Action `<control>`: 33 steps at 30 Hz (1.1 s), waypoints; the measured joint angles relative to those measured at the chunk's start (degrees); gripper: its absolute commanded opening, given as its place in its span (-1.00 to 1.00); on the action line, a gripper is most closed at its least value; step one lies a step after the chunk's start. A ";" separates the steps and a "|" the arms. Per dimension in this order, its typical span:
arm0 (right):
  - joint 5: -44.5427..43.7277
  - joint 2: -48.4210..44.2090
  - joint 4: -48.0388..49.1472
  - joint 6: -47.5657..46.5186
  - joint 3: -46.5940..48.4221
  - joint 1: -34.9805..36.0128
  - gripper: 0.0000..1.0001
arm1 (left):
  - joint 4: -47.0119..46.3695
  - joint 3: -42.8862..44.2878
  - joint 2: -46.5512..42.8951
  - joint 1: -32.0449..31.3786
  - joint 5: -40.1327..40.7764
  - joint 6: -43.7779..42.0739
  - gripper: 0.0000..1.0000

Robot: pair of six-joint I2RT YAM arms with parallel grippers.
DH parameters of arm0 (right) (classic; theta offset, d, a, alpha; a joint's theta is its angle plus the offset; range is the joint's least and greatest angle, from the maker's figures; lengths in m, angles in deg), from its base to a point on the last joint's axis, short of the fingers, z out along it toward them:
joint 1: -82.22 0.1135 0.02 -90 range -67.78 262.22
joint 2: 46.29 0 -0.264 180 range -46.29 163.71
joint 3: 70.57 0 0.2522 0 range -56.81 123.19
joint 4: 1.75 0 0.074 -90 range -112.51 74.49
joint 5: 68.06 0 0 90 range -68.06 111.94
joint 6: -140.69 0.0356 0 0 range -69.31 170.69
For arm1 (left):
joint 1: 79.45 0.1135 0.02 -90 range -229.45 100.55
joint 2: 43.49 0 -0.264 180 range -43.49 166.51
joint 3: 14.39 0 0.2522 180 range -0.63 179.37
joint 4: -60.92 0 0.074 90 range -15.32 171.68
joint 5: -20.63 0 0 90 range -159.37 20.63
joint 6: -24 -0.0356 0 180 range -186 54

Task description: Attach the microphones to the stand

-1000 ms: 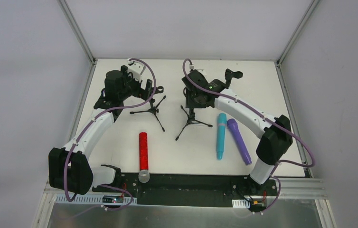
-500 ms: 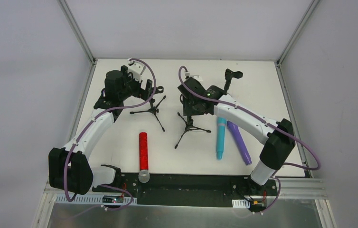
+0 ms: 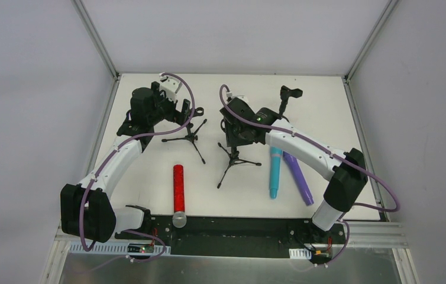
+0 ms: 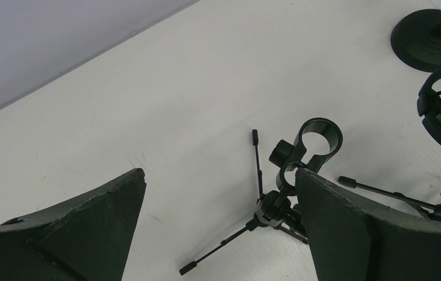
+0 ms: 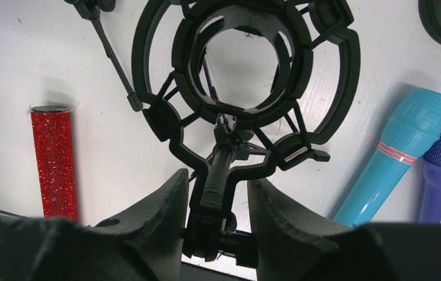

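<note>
Stand (image 3: 235,158) farther left than before

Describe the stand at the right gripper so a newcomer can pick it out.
On the white table, look just left of the cyan microphone. The tripod stand there is clamped in the right gripper. Unlike the ring clip on the other tripod, it carries a caged shock mount.

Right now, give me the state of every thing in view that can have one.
red microphone: lying flat, unattached.
cyan microphone: lying flat, unattached.
purple microphone: lying flat, unattached.
ring-clip stand: standing, clip empty.
shock-mount stand: standing, mount empty, stem gripped.
round-base stand: standing, clip empty.
left gripper: open, empty.
right gripper: shut on shock-mount stand.
</note>
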 measured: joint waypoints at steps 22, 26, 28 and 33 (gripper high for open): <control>2.97 -7.23 1.03 -1.09 -0.48 0.83 0.98 | 0.02 0.00 0.00 0.00 -0.02 0.00 0.98; 2.75 -11.13 1.88 -0.92 -1.95 0.52 0.98 | 0.15 0.09 -0.02 0.00 0.00 0.17 0.98; 2.82 -12.79 2.23 -0.83 -2.64 0.13 0.98 | 0.55 0.48 -0.17 0.00 0.02 0.46 0.98; 3.08 -14.62 2.64 -0.68 -3.48 -0.72 0.98 | 1.77 0.85 -2.86 0.00 0.57 1.86 0.98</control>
